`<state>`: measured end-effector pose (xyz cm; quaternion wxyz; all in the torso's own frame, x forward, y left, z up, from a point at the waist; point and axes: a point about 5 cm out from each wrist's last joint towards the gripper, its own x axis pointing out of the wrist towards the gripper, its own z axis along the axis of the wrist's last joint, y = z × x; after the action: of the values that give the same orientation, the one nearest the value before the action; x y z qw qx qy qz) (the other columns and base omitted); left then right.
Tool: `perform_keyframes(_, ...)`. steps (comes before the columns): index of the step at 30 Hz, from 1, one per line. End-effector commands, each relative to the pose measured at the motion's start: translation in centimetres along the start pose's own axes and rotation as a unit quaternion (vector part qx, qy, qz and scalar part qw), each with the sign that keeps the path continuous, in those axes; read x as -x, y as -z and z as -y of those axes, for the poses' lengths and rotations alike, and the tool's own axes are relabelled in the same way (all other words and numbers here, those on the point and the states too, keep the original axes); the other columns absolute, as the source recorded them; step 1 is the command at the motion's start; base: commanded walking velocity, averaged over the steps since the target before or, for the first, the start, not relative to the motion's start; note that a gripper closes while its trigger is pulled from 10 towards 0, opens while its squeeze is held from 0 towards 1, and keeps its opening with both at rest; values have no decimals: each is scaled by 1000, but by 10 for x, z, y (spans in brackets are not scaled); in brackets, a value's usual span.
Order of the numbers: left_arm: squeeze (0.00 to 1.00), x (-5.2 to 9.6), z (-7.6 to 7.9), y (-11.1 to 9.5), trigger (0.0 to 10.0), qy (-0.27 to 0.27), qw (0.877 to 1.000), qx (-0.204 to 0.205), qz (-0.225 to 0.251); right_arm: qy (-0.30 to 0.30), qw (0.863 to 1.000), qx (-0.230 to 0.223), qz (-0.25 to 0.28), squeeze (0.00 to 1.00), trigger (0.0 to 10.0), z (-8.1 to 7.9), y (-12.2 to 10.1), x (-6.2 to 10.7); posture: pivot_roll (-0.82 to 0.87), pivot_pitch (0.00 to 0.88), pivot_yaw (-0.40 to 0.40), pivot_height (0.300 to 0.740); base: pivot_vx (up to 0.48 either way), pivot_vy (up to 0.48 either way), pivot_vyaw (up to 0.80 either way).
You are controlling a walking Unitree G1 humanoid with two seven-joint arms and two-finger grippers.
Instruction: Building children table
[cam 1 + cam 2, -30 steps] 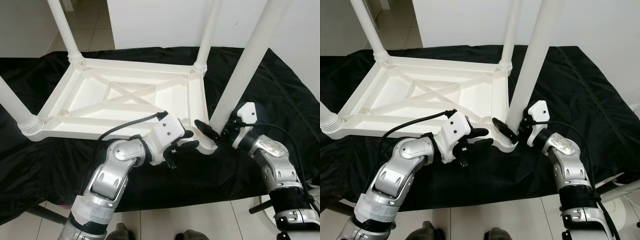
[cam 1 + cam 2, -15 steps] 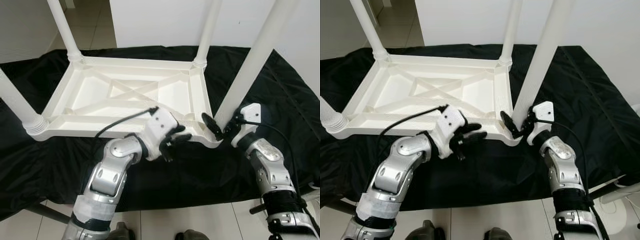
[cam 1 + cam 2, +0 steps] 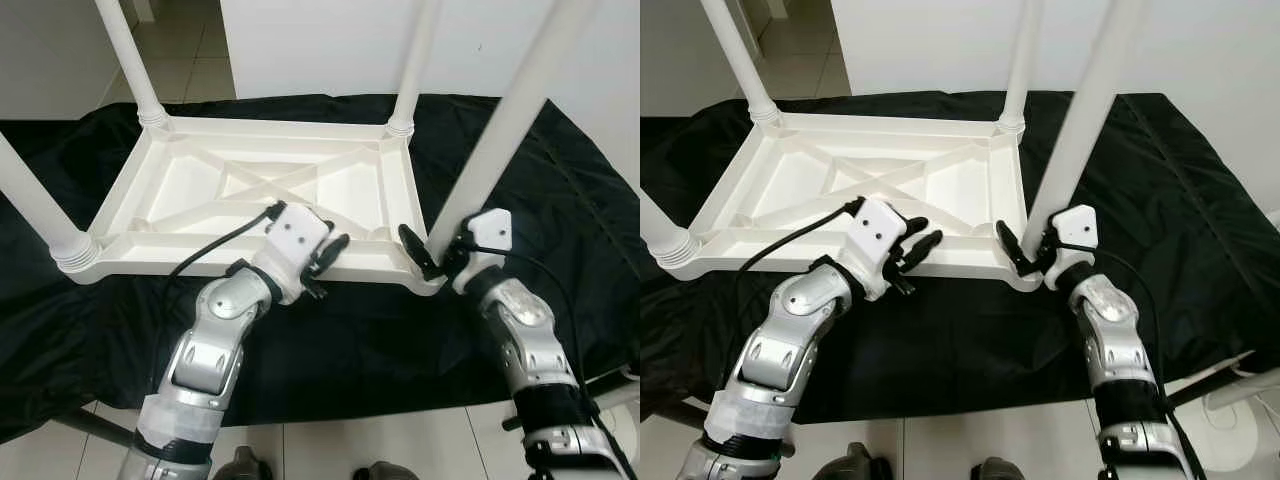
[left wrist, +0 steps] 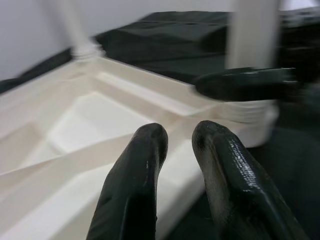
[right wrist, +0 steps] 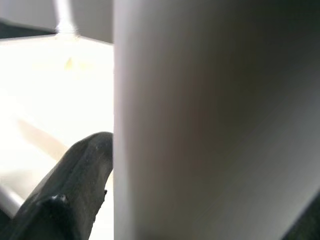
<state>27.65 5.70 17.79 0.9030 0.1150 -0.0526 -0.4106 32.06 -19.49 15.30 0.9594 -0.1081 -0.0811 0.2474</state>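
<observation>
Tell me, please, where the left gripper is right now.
In the left eye view the left gripper is at the near long edge of the upturned white table top, left of the corner leg where the right gripper is.

No readable text, labels, brands, numbers or signs in any view. White table top (image 3: 250, 190) and its legs: plain plastic, no markings. Black cloth (image 3: 560, 180): no print. Silver arms and white wrist housings: no legible lettering. Wrist views too blurred and close to read anything.
</observation>
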Motion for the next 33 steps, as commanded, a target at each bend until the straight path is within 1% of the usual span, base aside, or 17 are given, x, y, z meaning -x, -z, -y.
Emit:
perform_keyframes(1, 0, -1, 3, 2, 10000, 16, 1000, 0, -8, -34, 999, 3, -16, 0, 10000, -4, 5, -3, -84, 0, 24, 740, 0, 0, 0)
perform_keyframes(2, 0, -1, 4, 2, 10000, 18, 1000, -2, -9, -44, 999, 3, -21, 0, 10000, -5, 6, -2, -84, 0, 24, 740, 0, 0, 0)
perform_keyframes(5, 0, -1, 5, 3, 10000, 14, 1000, -7, -9, -48, 998, 1, -30, 0, 10000, -4, 10, -1, -76, 0, 20, 740, 0, 0, 0)
perform_keyframes(9, 0, -1, 8, 3, 10000, 8, 1000, 7, -7, -58, 998, -1, -37, 0, 10000, -4, 13, 2, -71, 0, 18, 740, 0, 0, 0)
perform_keyframes(10, 0, -2, 9, 4, 10000, 7, 1000, 7, -8, -60, 997, -3, -38, 0, 8196, -3, 14, 3, -66, 0, 15, 740, 0, 0, 0)
perform_keyframes(11, 0, -2, 9, 4, 10000, 7, 1000, 6, -10, -60, 997, -4, -38, 0, 8196, -3, 15, 3, -66, 0, 15, 740, 0, 0, 0)
perform_keyframes(12, 0, -2, 10, 5, 10000, 6, 1000, 0, -13, -63, 997, -7, -40, 0, 5098, -3, 17, 4, -64, 0, 14, 740, 0, 0, 0)
perform_keyframes(13, 0, -2, 10, 5, 10000, 6, 1000, 0, -13, -63, 997, -7, -40, 0, 5098, -3, 17, 4, -64, 0, 14, 740, 0, 0, 0)
perform_keyframes(14, 0, -3, 11, 7, 10000, 9, 1000, -2, -18, -65, 997, -12, -43, 0, 549, -3, 20, 4, -59, 0, 13, 740, 0, 0, 0)
perform_keyframes(15, 0, -3, 11, 7, 10000, 9, 1000, -2, -18, -65, 997, -12, -43, 0, 549, -3, 20, 4, -59, 0, 13, 740, 0, 0, 0)
perform_keyframes(16, 0, -3, 11, 7, 10000, 10, 1000, -2, -20, -64, 997, -15, -45, 0, 0, -3, 21, 3, -56, 0, 13, 740, 0, 0, 0)
perform_keyframes(23, 0, -4, 10, 10, 10000, 8, 999, -2, -32, -53, 997, -26, -50, 0, 0, 0, 26, 2, -53, 0, 14, 740, 0, 0, 0)
perform_keyframes(27, 0, -6, 9, 9, 10000, 4, 999, 1, -34, -40, 998, -24, -53, 0, 0, 1, 27, 2, -51, 0, 11, 740, 0, 0, 0)
perform_keyframes(28, 0, -7, 7, 8, 10000, -3, 999, -17, -30, -23, 998, -33, -55, 0, 0, 1, 28, 1, -47, 0, 7, 740, 0, 0, 0)
perform_keyframes(29, 0, -7, 7, 8, 10000, -3, 999, -17, -30, -23, 998, -33, -55, 0, 0, 1, 28, 1, -47, 0, 7, 740, 0, 0, 0)
perform_keyframes(30, 0, -7, 6, 8, 10000, -6, 999, -15, -28, -2, 998, -37, -58, 0, 10000, -1, 30, 0, -47, 0, 5, 740, 0, 0, 0)
perform_keyframes(33, 0, -7, 5, 7, 10000, -7, 1000, -12, -27, 6, 997, -38, -63, 0, 10000, -3, 31, -1, -47, 0, 5, 740, 0, 0, 0)
